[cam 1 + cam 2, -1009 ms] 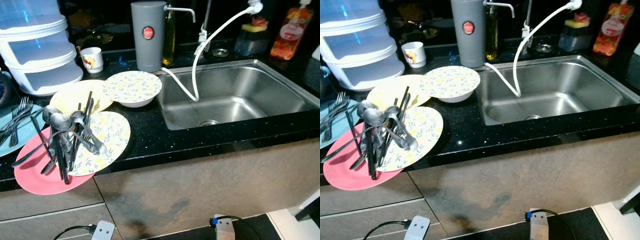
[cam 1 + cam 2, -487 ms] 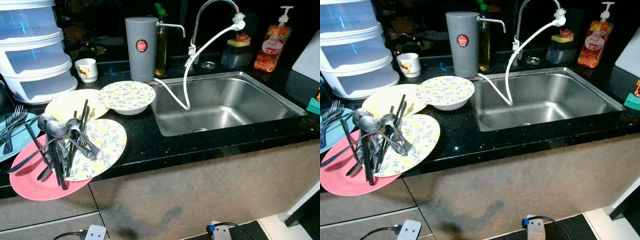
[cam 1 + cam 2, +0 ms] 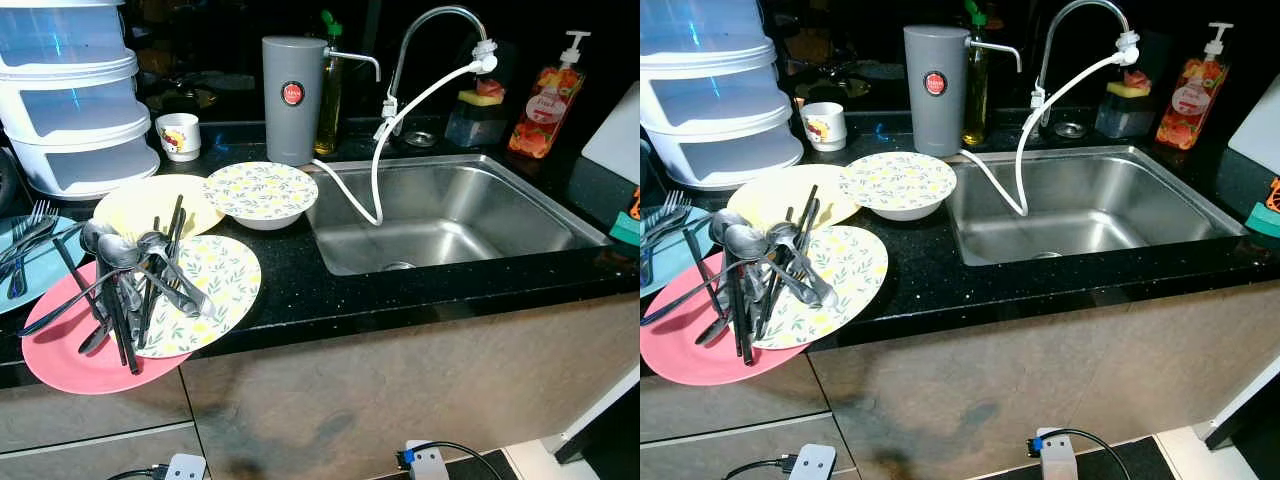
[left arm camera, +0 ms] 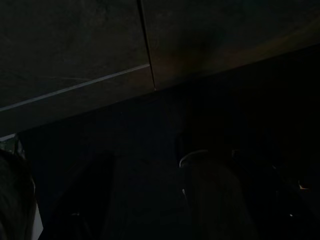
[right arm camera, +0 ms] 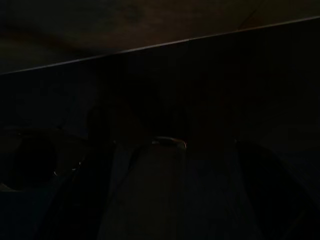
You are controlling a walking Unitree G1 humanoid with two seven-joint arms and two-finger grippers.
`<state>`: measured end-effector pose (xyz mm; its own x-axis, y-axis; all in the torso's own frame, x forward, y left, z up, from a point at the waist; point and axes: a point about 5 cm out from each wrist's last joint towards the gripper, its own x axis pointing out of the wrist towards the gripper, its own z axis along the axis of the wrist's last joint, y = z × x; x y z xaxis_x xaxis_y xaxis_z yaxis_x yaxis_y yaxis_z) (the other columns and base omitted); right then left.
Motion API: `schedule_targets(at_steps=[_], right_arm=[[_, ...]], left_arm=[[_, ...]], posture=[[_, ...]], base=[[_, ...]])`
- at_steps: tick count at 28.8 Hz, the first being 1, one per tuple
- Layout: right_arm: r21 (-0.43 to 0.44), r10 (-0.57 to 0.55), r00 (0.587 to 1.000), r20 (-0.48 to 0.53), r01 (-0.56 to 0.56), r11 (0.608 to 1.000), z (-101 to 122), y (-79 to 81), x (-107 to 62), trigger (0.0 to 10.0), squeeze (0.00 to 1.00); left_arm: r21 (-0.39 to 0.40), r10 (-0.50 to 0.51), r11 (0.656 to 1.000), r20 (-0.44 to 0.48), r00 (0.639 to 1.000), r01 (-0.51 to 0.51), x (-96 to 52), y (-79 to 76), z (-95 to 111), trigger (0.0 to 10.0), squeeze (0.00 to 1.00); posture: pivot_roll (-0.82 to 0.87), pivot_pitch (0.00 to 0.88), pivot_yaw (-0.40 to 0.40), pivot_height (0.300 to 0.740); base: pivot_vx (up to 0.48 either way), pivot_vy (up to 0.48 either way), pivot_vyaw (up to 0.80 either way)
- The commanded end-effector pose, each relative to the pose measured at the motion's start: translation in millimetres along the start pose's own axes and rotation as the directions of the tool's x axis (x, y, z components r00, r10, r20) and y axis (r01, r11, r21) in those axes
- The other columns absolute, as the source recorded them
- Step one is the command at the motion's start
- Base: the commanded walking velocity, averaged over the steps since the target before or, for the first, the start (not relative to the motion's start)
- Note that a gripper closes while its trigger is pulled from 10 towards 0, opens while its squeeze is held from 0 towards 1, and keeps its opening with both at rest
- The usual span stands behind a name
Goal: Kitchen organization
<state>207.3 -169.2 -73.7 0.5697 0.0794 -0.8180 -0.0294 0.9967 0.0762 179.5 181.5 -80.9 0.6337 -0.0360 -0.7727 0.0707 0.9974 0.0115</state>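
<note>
On the black counter (image 3: 300,292) a heap of dark and silver cutlery (image 3: 130,290) lies across a pink plate (image 3: 65,365) and a flower-patterned plate (image 3: 225,285). Behind them sit a pale yellow plate (image 3: 135,203) and a flower-patterned bowl (image 3: 262,190). A blue plate (image 3: 45,262) at the left edge carries forks (image 3: 28,235). To the right is the steel sink (image 3: 520,190), with a tap (image 3: 430,20) and a white hose (image 3: 378,160) hanging into it. Both arms hang idle; their wrist views are very dark, with cabinet fronts (image 4: 75,50) faintly visible.
A white stacked container (image 3: 75,110), a small mug (image 3: 180,136), a grey dispenser (image 3: 290,100), an oil bottle (image 3: 330,95), a sponge holder (image 3: 475,112) and a soap bottle (image 3: 548,100) line the back. Cables and parts of the robot's two arms show in front of the cabinets.
The whole picture has shifted: the camera has tilted up, bringing the tap and back shelf into view. Nothing on the counter has moved.
</note>
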Motion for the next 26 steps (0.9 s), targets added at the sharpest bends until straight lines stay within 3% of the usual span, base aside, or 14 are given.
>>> schedule_targets(at_steps=[1, 7, 12, 26], right_arm=[[0.018, 0.008, 1.000, -0.024, -0.008, 1.000, -4, 2.7, 0.2, 10.0, 0.00], [0.047, 0.031, 0.999, -0.033, -0.030, 0.998, -7, 10.4, 0.9, 10.0, 0.00], [0.016, 0.029, 0.999, -0.038, -0.028, 0.999, -7, 16.7, 1.9, 10.0, 0.00], [-0.036, 0.005, 0.998, -0.060, -0.007, 0.999, -16, 6.8, -0.6, 10.0, 0.00]], left_arm=[[-0.005, -0.006, 1.000, -0.013, 1.000, 0.006, -0.5, -3.6, -5, 10.0, 0.00], [-0.005, 0.000, 1.000, -0.013, 1.000, 0.000, -1.1, 1.6, -5, 10.0, 0.00], [0.009, 0.007, 1.000, -0.024, 1.000, -0.007, -2.1, 4.6, -8, 10.0, 0.00], [-0.022, 0.017, 1.000, -0.033, 0.999, -0.018, -4.6, 0.8, -17, 10.0, 0.00]], posture=[[0.04, 0.065, -0.025, 0.740], [0.03, 0.070, -0.011, 0.740], [0.03, 0.093, 0.018, 0.740], [0.05, 0.132, -0.051, 0.740]], base=[[0.000, 0.000, 0.00], [0.000, 0.000, 0.00], [0.000, 0.000, 0.00], [0.000, 0.000, 0.00]])
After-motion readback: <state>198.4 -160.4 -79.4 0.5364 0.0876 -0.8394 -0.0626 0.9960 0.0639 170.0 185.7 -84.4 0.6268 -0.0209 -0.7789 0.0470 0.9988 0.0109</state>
